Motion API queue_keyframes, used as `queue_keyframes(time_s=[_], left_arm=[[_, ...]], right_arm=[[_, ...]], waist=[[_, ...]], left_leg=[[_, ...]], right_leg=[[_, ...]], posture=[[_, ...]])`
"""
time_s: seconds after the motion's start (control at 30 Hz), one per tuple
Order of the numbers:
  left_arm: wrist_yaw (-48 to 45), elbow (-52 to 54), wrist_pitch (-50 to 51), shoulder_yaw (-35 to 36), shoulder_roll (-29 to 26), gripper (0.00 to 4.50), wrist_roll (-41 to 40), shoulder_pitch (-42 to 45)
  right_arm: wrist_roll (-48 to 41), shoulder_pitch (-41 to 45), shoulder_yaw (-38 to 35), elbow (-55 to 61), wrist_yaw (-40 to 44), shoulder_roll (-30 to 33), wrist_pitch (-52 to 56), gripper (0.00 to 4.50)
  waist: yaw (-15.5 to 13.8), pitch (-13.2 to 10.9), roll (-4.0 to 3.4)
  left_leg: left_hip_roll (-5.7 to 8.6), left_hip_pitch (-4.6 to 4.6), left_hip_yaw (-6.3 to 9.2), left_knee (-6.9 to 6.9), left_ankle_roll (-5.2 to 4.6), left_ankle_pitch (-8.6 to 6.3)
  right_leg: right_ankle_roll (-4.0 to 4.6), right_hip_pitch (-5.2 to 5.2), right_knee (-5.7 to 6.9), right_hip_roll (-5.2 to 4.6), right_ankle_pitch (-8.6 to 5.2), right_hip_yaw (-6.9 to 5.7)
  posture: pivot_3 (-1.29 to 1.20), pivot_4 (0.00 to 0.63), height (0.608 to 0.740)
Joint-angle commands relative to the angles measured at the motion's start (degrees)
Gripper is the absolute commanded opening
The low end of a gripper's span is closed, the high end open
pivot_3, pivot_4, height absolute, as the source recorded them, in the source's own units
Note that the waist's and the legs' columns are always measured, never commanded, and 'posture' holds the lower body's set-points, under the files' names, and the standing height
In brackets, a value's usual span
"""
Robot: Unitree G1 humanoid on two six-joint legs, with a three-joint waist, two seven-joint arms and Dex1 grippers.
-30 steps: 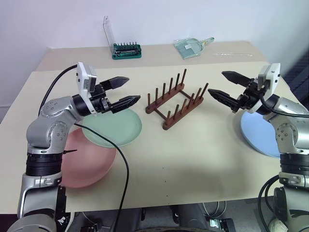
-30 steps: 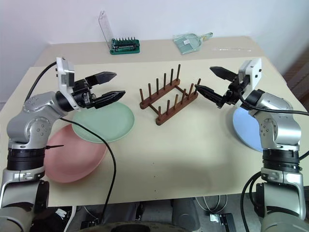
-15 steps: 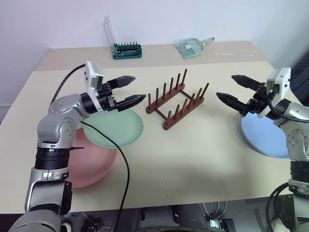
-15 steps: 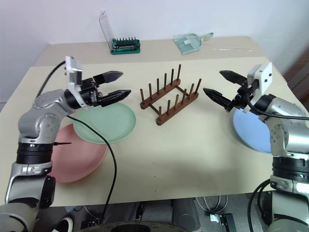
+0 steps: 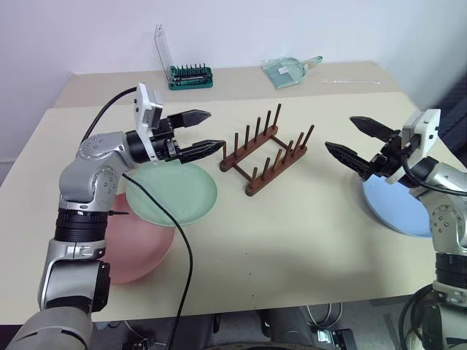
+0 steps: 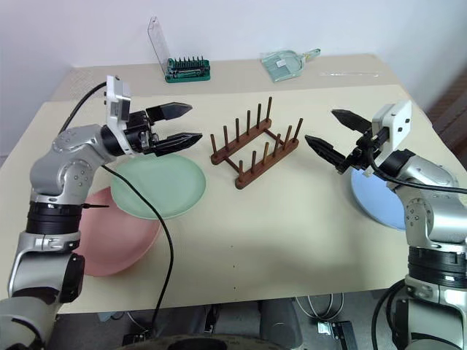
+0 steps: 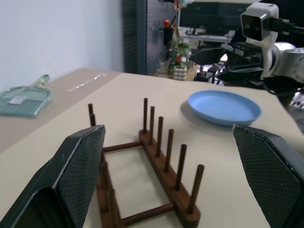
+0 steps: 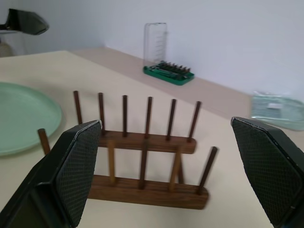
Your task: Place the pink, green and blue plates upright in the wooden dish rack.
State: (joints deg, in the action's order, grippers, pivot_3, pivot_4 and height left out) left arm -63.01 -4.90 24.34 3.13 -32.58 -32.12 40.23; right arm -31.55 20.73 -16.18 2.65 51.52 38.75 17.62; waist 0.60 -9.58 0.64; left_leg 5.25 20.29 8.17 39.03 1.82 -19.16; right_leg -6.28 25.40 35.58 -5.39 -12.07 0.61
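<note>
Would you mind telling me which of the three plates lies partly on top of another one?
The green plate: its edge overlaps the pink plate on the robot's left, while the blue plate lies alone, flat on the table, on the right.

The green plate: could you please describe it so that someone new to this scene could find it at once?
Start at the wooden rack in the middle of the table. To its left, below the open left gripper, lies the green plate, flat. It overlaps the pink plate nearer the table's front edge; the blue plate lies alone on the far right.
</note>
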Motion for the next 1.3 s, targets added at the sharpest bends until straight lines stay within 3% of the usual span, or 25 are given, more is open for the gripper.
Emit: queue_keyframes(time_s=[0.03, 0.2, 0.5, 0.87, 1.3], left_arm=[[-0.3, 3.0, 0.6, 1.1, -2.1, 4.41, -0.1, -0.5], [-1.4, 2.1, 0.9, -3.8, -5.3, 4.41, 5.3, -0.4], [5.4, 7.2, 14.2, -13.1, -2.5, 4.41, 9.7, 0.2], [9.8, 13.0, 28.3, -17.8, -1.2, 4.41, 9.9, 0.7], [9.1, 8.9, 34.3, -9.7, -2.7, 4.41, 4.3, 8.0]], right_arm=[[-0.4, 3.0, 0.5, 2.0, -0.4, -1.0, -1.4, 4.50], [0.9, 6.1, 3.9, 1.4, -0.5, -3.3, -2.8, 4.50], [1.7, 7.1, 4.7, -0.2, -1.8, -6.3, -5.7, 4.50], [2.6, 5.8, 5.4, 0.1, -3.6, -9.4, -7.9, 4.50], [3.0, 5.4, 5.7, -0.2, -4.7, -10.2, -8.6, 4.50]], waist=[[0.1, 0.0, 0.00], [0.1, 0.0, 0.00], [0.0, 0.0, 0.00], [0.0, 0.0, 0.00], [0.0, 0.0, -0.01]], left_leg=[[0.00, 0.00, 0.00, 0.00, 0.00, 0.00], [-0.03, 0.00, -0.06, -0.02, 0.00, 0.00], [0.01, 0.06, -0.07, 0.02, -0.09, -0.05], [-0.01, 0.04, -0.13, 0.01, -0.09, -0.05], [-0.02, 0.03, -0.14, 0.00, -0.09, -0.05]], right_leg=[[0.00, 0.01, 0.00, 0.00, 0.00, 0.01], [-0.01, 0.05, 0.00, 0.05, 0.00, 0.09], [-0.13, 0.03, -0.12, 0.05, 0.07, 0.14], [-0.13, 0.05, -0.11, 0.10, 0.08, 0.24], [-0.13, 0.06, -0.12, 0.11, 0.08, 0.24]], posture=[[0.00, 0.150, 0.740], [0.00, 0.150, 0.740], [0.00, 0.150, 0.740], [0.00, 0.150, 0.740], [0.00, 0.150, 0.740]])
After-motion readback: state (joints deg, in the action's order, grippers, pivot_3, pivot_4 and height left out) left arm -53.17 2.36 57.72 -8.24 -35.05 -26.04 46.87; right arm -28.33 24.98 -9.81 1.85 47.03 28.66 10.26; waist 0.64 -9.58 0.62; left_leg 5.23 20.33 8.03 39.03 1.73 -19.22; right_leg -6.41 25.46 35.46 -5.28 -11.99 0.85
